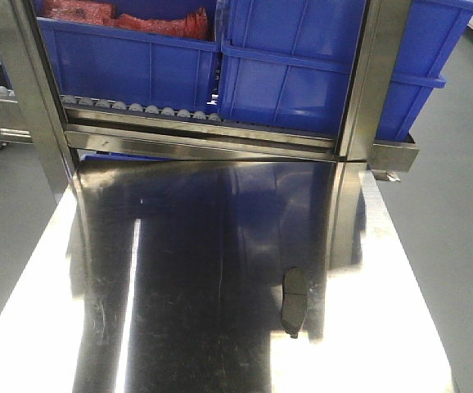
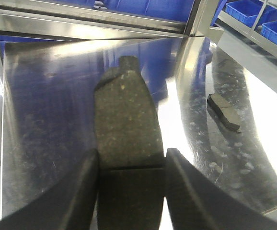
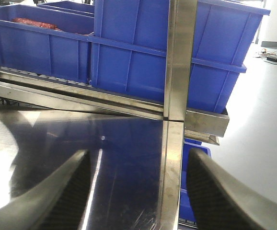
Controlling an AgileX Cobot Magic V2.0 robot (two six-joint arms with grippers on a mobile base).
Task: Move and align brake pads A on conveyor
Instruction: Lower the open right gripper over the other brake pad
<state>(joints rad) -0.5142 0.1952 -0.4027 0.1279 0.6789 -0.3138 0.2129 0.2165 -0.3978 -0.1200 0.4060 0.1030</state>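
Front view: a loose pad lies flat and alone on the shiny steel table. Neither gripper shows here, and no black belt appears in any view. Behind the table, two blue bins sit on a roller rack. The left bin holds red bagged goods; the contents of the right bin are hidden by its wall.

Left wrist view: the left gripper is clamped on a gripped pad. Its fingers press the two long edges at the groove, rough face up, and the pad's length points straight ahead. Holding it at the middle probably keeps it balanced and lets the wrist set its direction for lining up. The pad appears lifted clear of the steel. The loose pad rests ahead of this gripper and off to its right, well apart from it, likely waiting its turn. More blue bins stand further right; what they hold cannot be made out.

Right wrist view: the right gripper has its fingers spread wide with nothing between them, hanging high over the table, short of its far edge. A steel post rises straight ahead of it. The red goods lie in the bin ahead and to its left.
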